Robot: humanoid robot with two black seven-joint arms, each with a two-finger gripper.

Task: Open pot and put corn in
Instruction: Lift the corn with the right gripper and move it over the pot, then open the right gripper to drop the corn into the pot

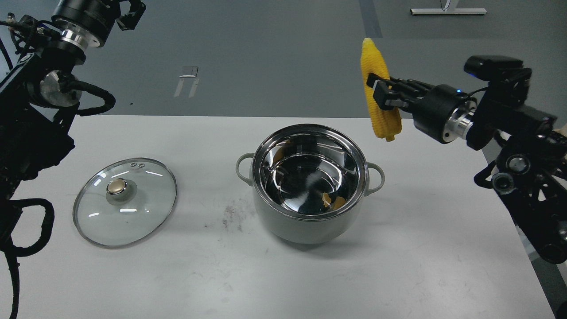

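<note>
The right end effector (380,91) grips the bumpy yellow tapered corn cob (380,88) upright, above the open grey-green steel-lined pot's (305,221) right rim, mid-desk (398,266).

Corn (379,95) gripped aloft — pot (310,184) open, lid (125,201) aside

the right arm comes in from the right edge, its dark links rising from low at the side to a thick wrist with a silver ring, then reaching leftward. the right gripper (380,91) points left, its two fingers closed across the middle of the corn (376,88), held upright in the air. the left arm climbs the left edge, cables looping beside it, wrist ringed in silver. the left gripper (128,13) sits high at the top edge, small and dark, its fingers impossible to tell apart.
</note>
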